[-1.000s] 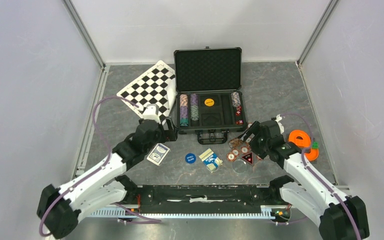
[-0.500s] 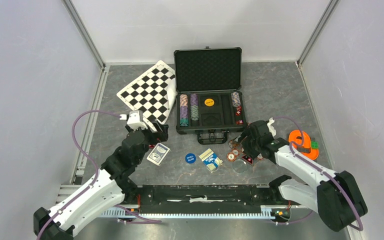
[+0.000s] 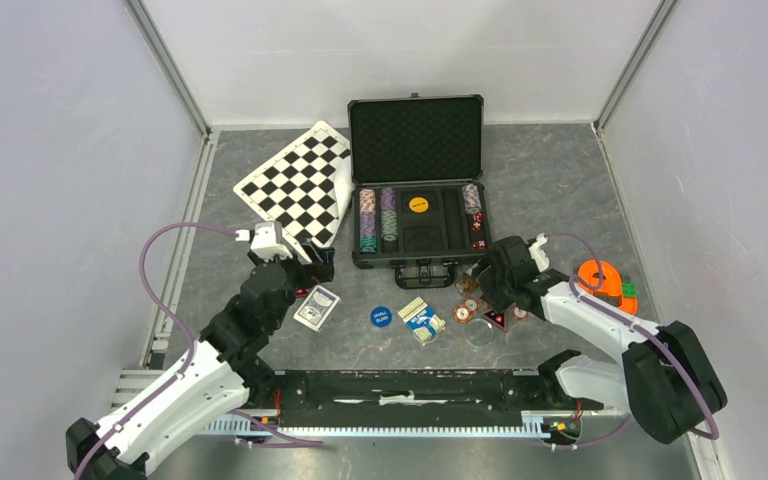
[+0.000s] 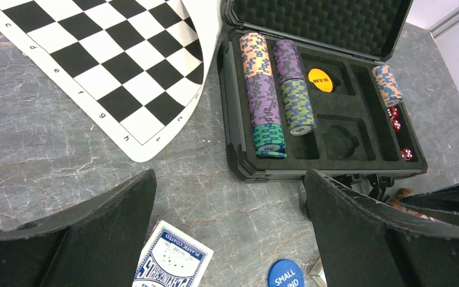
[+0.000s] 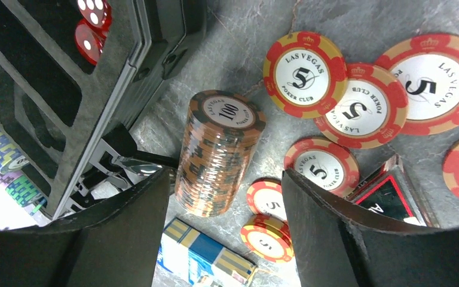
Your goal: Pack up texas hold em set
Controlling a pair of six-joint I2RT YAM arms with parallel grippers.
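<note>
Right jaws stand partly apart astride a brown chip stack (image 5: 220, 158) upright on the grey marbled desk (image 3: 560, 190), with a gap at the right finger. A second ago they were wider. Red chips (image 5: 303, 73) lie just right of them. The open case (image 3: 415, 135) is just beyond, its handle by the left finger. Left jaws gape wide over a card deck (image 4: 172, 263), drawn back slightly from the case, with the chessboard (image 4: 107, 54) beyond-left. White walls (image 3: 60, 150) ring the desk.

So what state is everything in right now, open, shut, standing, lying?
case: open, lid upright.
brown chip stack: upright on the table, outside the case.
right pincer: open, straddling the brown chip stack.
left pincer: open, empty.
red chips: lying flat, scattered.
card deck: flat on the table.
</note>
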